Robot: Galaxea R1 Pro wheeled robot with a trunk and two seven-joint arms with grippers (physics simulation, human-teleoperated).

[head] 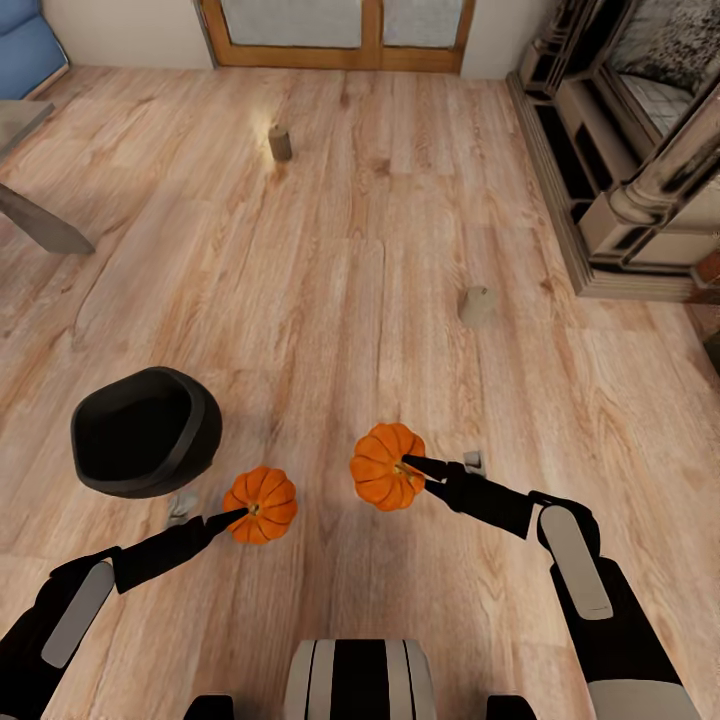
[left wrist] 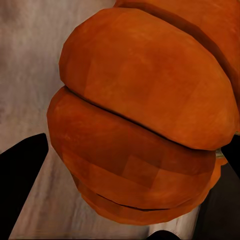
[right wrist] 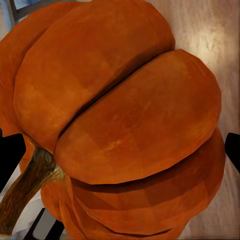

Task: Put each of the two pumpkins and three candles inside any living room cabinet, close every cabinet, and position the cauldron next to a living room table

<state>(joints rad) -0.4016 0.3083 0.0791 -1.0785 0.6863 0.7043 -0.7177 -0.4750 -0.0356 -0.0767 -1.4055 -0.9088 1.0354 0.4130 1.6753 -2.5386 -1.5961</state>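
While both arms are reaching forward over the wooden floor, the left gripper is clamping its jaws on one pumpkin and the right gripper is clamping on the other pumpkin; each pumpkin is sitting between dark fingers in the wrist views. Just left of them the black cauldron is tilting on the floor; farther off, one candle is standing near the fireplace, another candle beyond it.
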